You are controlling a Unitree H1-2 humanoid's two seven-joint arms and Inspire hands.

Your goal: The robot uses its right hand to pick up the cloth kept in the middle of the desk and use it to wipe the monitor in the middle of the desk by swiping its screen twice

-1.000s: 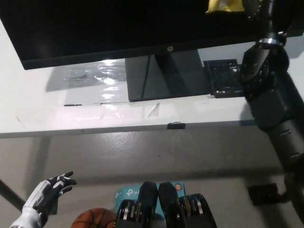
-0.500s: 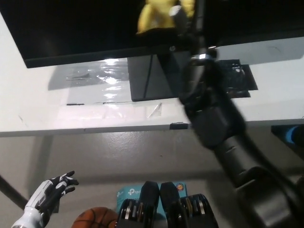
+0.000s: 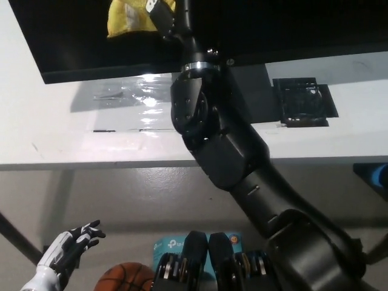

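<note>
I've got the right hand (image 3: 162, 15) at top of frame, left of centre, pressed up vs the monitor (image 3: 291, 27) screen w/ the yellow cloth (image 3: 128, 17) bunched under it; the hand looks closed on the cloth, tho it's partly cut off by the frame edge. Black arm runs diagonally from lower right up across the white desk (image 3: 73, 133). Left hand (image 3: 73, 251) rests at lower left, below desk level, fingers spread, holding nothing. Small black tray (image 3: 303, 102) sits on the desk, right of centre.
</note>
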